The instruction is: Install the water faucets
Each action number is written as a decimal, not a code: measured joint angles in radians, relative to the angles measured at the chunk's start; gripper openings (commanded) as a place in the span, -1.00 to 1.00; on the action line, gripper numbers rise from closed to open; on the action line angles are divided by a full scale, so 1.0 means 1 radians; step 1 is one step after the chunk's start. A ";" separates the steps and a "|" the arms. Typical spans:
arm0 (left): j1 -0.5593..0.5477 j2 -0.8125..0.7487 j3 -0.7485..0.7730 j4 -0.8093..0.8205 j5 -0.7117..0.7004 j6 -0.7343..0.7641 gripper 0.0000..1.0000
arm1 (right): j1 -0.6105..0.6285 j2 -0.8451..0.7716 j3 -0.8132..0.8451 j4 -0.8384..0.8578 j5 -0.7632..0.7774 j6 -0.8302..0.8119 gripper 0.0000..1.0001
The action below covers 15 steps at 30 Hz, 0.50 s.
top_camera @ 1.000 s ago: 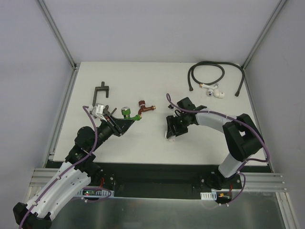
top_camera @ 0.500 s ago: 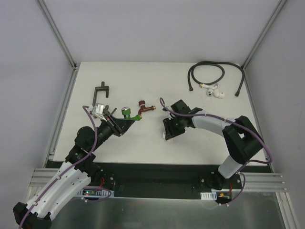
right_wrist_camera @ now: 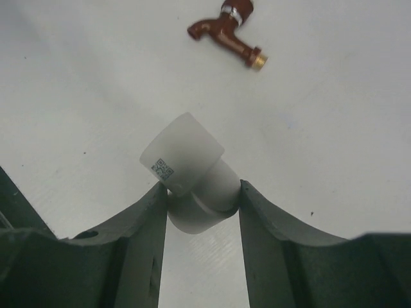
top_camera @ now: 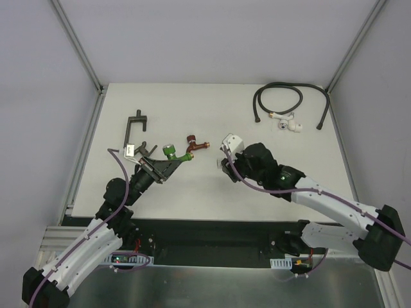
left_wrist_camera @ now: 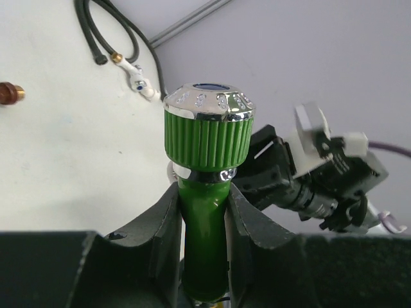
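My left gripper (top_camera: 166, 162) is shut on the green water faucet (top_camera: 171, 153). In the left wrist view the green faucet (left_wrist_camera: 207, 138) stands upright between the fingers, its ribbed green and silver knob uppermost; the lower end is hidden in the left gripper (left_wrist_camera: 204, 212). The dark red water faucet (top_camera: 194, 145) lies on the table just right of it, and shows as the red faucet (right_wrist_camera: 228, 32) with its brass end toward the right. My right gripper (right_wrist_camera: 202, 202) is shut on a white elbow fitting (right_wrist_camera: 191, 174), above the table. The right gripper (top_camera: 224, 164) hangs right of the red faucet.
A black hose (top_camera: 279, 99) with black end fittings (top_camera: 289, 124) lies coiled at the back right. A black clamp-like bracket (top_camera: 135, 125) lies at the back left. The white table (top_camera: 192, 192) ends at the metal frame rails on either side.
My right gripper has closed on the white elbow fitting, and the arm has swung round and carried it up. The left gripper keeps hold of the green faucet.
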 measured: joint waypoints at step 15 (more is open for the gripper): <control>0.000 0.182 -0.016 0.345 0.160 -0.293 -1.00 | 0.211 -0.171 -0.116 0.366 0.162 -0.381 -0.97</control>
